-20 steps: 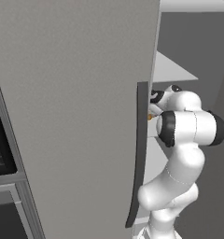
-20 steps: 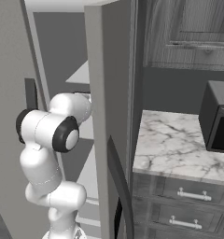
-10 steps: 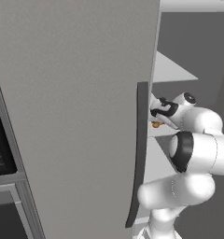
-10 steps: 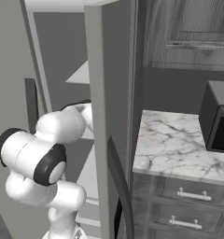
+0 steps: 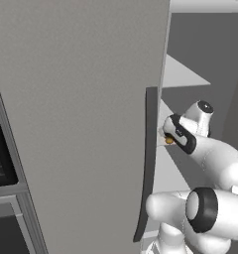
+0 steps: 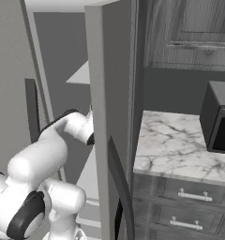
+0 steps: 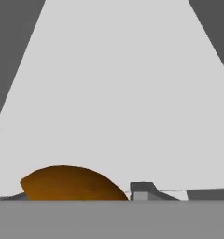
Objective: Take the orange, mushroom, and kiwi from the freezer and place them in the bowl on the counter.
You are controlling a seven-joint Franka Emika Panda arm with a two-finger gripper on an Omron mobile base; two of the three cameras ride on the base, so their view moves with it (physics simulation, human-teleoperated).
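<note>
Orange [image 7: 69,183]: one, round and smooth, at lower left of the hand view, clamped in the gripper [image 5: 166,140]. Freezer [image 5: 81,124]: two flat grey doors, each with a long dark curved handle [image 5: 147,163].

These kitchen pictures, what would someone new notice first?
Probably the tall grey freezer, one door swung open and the other filling most of the left base view. Next, the white arm reaching inside, its gripper shut on the orange over a pale shelf. The marble counter stands beside the freezer.
</note>
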